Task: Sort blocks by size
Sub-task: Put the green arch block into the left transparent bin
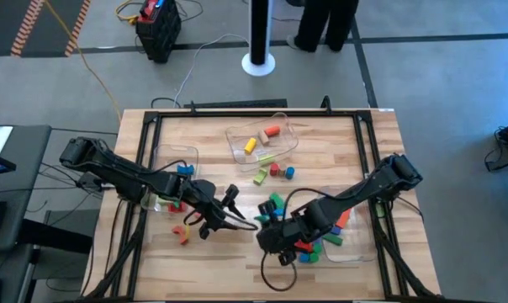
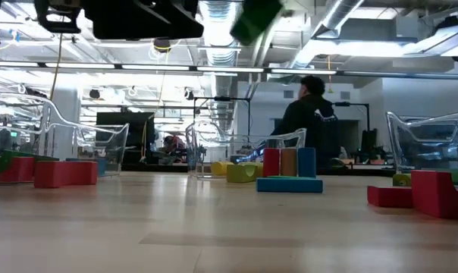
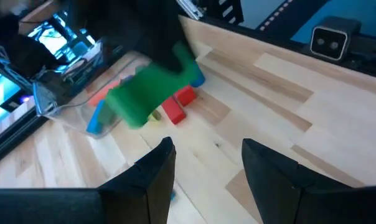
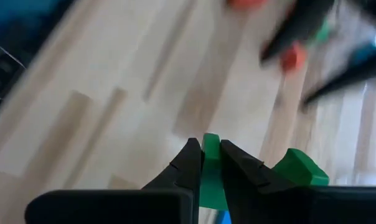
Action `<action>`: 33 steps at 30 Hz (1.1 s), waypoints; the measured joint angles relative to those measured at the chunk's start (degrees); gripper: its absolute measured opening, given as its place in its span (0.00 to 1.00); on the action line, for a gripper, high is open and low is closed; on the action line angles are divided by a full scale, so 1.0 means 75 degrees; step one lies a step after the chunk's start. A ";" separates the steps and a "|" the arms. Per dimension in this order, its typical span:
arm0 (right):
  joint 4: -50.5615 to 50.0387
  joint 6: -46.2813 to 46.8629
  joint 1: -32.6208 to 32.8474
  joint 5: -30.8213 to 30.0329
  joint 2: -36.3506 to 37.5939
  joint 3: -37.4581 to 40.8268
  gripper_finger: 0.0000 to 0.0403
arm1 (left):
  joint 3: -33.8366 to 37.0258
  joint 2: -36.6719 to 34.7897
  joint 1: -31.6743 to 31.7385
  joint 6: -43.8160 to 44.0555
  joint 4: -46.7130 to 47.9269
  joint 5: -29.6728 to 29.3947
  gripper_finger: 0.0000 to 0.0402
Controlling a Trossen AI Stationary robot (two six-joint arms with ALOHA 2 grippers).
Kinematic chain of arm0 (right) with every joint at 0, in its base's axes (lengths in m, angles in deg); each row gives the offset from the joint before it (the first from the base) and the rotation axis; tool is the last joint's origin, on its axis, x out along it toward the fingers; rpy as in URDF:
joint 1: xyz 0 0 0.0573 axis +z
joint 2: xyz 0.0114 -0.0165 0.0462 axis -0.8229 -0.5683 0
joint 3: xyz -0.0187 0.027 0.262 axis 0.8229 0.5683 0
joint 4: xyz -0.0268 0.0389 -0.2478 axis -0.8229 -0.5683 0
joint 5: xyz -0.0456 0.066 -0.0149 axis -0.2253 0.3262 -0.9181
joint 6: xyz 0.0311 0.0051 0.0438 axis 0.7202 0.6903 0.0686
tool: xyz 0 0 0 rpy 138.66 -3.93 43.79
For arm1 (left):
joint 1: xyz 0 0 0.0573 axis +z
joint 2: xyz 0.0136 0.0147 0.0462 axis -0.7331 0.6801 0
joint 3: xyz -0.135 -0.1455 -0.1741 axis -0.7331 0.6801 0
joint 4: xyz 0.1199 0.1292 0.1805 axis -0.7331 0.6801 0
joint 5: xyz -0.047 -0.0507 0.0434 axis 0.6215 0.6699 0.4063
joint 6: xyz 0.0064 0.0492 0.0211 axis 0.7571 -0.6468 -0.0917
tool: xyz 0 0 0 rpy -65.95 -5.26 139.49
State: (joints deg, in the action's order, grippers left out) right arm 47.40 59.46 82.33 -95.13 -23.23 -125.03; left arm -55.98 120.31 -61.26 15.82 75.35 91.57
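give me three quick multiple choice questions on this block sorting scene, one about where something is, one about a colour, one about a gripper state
1. Where is the right gripper?
A. over the table's near middle, beside the bin at right
B. inside the far bin
C. off the table

2. What colour is the block pinched in the right gripper?
A. purple
B. yellow
C. green

3. How does the left gripper stand?
A. shut on a red block
B. open, holding nothing
C. shut on a bin's rim

Answers:
1. A, the high view shows it over the wood near the front centre, next to the clear bin at right.
2. C, the right wrist view shows green between the fingers, and the left wrist view shows the same green block lifted above the table.
3. B, the left wrist view shows bare wood between its spread fingers.
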 joint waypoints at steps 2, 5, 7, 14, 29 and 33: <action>0.0175 -0.0209 0.0075 0.0158 0.0000 -0.0208 0.18 | 0.0000 0.0000 0.0057 -0.0009 -0.0074 0.0023 0.45; 0.0533 -0.0417 0.0123 0.0596 0.0008 -0.0398 0.18 | 0.0000 0.0003 0.0052 -0.0202 -0.0221 0.0037 0.45; 0.0850 -0.0547 0.0123 0.0895 0.0009 -0.0412 0.18 | 0.0000 0.0001 0.0041 -0.0343 -0.0471 0.0079 0.46; 0.1295 -0.0634 0.0024 0.1629 0.0009 -0.0412 0.18 | 0.0000 0.0000 0.0032 -0.0523 -0.0967 0.0376 0.57; 0.2040 -0.1135 -0.0130 0.2431 0.0009 -0.0412 0.18 | 0.0000 0.0003 -0.0005 -0.0719 -0.1887 0.1645 0.69; 0.2074 -0.1138 -0.0177 0.2441 0.0009 -0.0412 0.18 | 0.0000 0.0003 -0.0139 -0.0968 -0.2006 0.1644 0.69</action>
State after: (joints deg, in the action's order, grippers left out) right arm 62.95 50.93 81.00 -76.83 -23.16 -128.12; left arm -55.98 120.33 -62.30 8.56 60.30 103.89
